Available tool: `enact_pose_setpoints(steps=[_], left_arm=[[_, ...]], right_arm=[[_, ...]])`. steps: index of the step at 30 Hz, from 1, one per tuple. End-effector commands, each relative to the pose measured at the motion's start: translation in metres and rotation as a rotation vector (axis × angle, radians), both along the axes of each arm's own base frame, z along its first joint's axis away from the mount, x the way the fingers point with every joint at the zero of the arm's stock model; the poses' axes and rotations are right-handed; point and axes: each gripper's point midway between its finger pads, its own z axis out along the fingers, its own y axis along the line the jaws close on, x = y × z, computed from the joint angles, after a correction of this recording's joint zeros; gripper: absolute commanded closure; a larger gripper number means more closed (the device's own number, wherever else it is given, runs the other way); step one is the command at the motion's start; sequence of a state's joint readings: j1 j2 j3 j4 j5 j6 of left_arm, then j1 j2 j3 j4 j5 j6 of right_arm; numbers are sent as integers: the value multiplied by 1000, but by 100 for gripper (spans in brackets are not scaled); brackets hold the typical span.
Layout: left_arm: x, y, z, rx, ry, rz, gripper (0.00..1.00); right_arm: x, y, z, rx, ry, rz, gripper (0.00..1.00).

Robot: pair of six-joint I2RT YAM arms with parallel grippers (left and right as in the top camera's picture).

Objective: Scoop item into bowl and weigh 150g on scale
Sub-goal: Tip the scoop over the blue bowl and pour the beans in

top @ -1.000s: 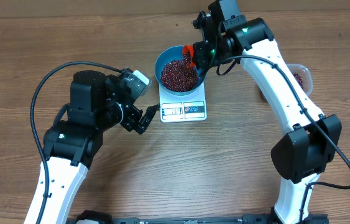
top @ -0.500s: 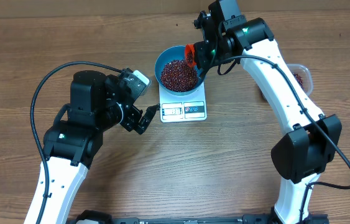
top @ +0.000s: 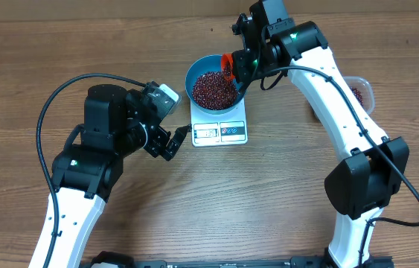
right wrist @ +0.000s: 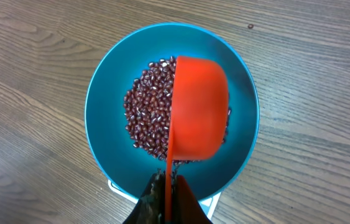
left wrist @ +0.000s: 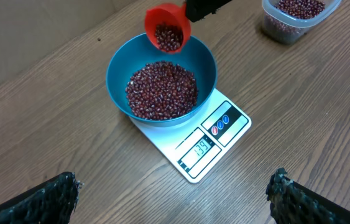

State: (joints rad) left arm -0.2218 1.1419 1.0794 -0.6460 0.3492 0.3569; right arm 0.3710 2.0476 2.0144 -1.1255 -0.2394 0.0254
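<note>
Blue, deep and round: bowl [left wrist: 204, 65] seated on the white kitchen scale [left wrist: 224, 127], covering its back part and leaving the display and button markings clear in front. Heaped inside, dark red-brown beans [left wrist: 162, 90], level well below the rim. Above the far rim, tilted toward the heap, an orange-red scoop [left wrist: 168, 34] with beans in it. Pinched tight on the scoop's thin handle, right gripper [right wrist: 167, 186], jaws closed on it. From that wrist, the scoop's smooth outer side masks part of the heap. Near the scale's display corner, not touching it, left gripper [top: 173, 141], jaws spread wide, holding nothing. Off beyond the right arm, on the wood table [left wrist: 50, 124], a clear plastic tub [left wrist: 277, 28] with more beans, partly hidden behind that arm from overhead.
</note>
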Motion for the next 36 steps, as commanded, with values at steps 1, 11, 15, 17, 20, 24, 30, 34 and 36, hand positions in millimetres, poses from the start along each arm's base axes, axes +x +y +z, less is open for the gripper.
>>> enact_pose_setpoints(steps=[1,11,15,17,20,24,30,34,36], left_arm=[[0,0,0,-17,10,3,0],[0,0,0,-17,10,3,0],[0,0,0,-17,10,3,0],[0,0,0,-17,10,3,0],[0,0,0,-17,10,3,0],[0,0,0,-17,10,3,1],[0,0,0,-17,10,3,1],[0,0,0,-17,10,3,0],[0,0,-1,-17,11,3,0]], right_arm=[[3,3,20,22,-47,12,96],[3,3,20,12,-59,38,96],[1,6,20,-4,-75,83,96],[0,7,20,-10,-81,101,96],[-1,9,20,-19,-93,130,96],[-1,10,20,-27,-103,152,96],[-1,9,20,-47,-128,204,96],[-1,10,20,-54,-140,224,96],[0,10,20,-66,-157,254,96]])
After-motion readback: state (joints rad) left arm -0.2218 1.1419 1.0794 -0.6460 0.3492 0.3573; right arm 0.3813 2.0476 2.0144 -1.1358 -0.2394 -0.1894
